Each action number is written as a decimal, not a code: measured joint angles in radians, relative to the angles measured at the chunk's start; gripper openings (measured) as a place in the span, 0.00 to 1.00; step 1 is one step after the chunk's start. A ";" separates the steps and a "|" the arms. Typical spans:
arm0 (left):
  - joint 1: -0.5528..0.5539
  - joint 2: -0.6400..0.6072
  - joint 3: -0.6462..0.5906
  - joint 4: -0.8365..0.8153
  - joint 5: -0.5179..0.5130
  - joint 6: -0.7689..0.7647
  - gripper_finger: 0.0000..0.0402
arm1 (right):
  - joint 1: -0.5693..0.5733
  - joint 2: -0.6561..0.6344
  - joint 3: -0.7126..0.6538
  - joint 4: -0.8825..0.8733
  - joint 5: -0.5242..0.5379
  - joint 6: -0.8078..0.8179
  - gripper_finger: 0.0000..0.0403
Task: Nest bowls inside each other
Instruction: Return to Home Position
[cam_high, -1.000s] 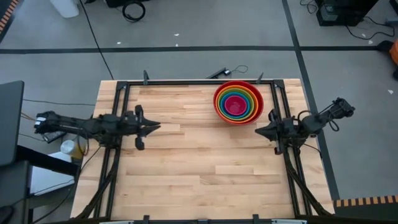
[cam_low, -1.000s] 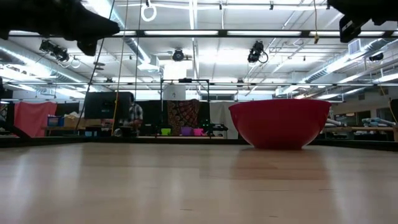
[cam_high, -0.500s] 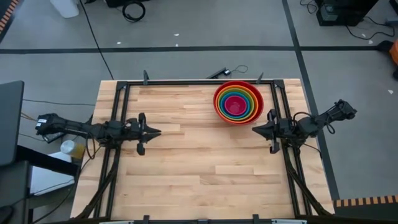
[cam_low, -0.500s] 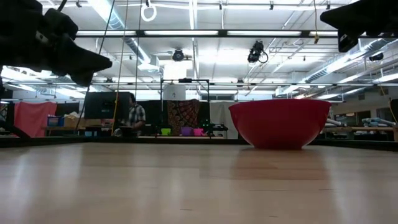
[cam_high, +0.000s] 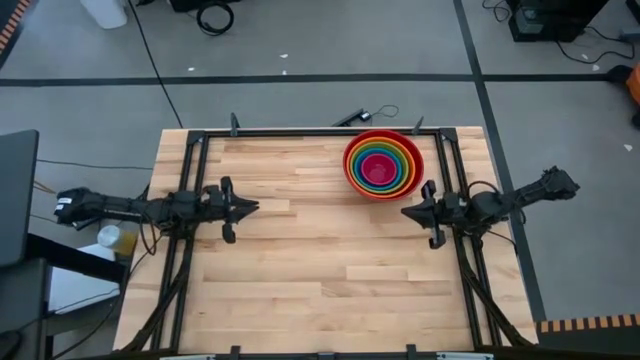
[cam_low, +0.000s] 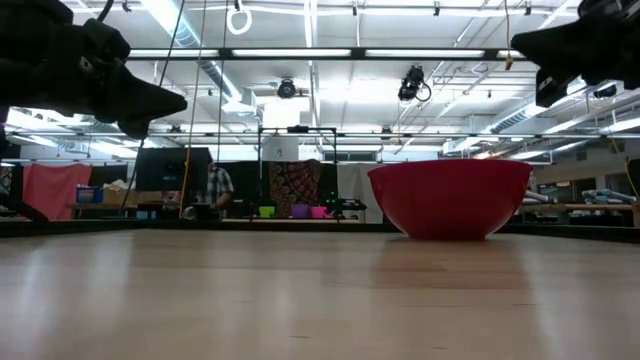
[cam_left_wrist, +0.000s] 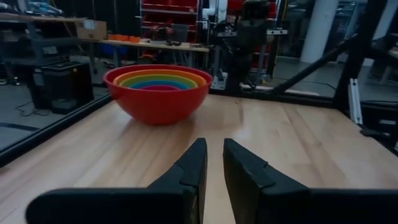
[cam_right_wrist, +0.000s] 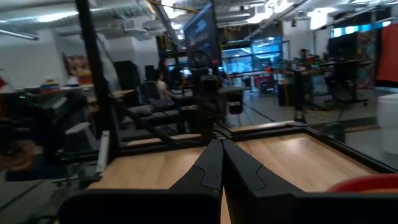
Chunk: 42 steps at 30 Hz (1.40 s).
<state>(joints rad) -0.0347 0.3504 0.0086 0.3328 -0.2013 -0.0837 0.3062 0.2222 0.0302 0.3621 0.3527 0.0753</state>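
A stack of nested bowls (cam_high: 383, 165) stands on its base at the table's far right: a red outer bowl (cam_low: 450, 198) with orange, yellow, green, blue and pink ones inside (cam_left_wrist: 157, 82). My left gripper (cam_high: 256, 207) hovers level above the table's left side, pointing right, its fingers (cam_left_wrist: 213, 147) a narrow gap apart with nothing between them. My right gripper (cam_high: 404, 211) hovers level at the right side, just near of the bowls, pointing left; its fingers (cam_right_wrist: 222, 149) are shut and hold nothing.
Black frame rails (cam_high: 190, 240) run along the table's edges under both arms. Bare wood (cam_high: 330, 260) lies between the grippers and toward the near edge. A person (cam_low: 215, 185) stands in the room far behind the table.
Both grippers have sunk toward the table while staying level. The right one has also drifted a little toward the table's left. The bowls have kept still.
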 joint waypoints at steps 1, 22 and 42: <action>0.006 -0.001 0.000 0.002 0.011 0.000 0.14 | -0.016 0.000 -0.004 0.001 -0.004 0.000 0.03; 0.020 -0.062 0.087 -0.130 0.166 -0.047 0.14 | -0.256 0.003 0.036 -0.189 -0.199 0.128 0.03; -0.044 -0.348 0.109 -0.400 0.053 -0.005 0.14 | -0.255 0.011 0.049 -0.268 -0.193 0.158 0.03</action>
<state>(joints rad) -0.0788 0.0021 0.1179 -0.0674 -0.1483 -0.0892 0.0509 0.2333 0.0788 0.0942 0.1600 0.2330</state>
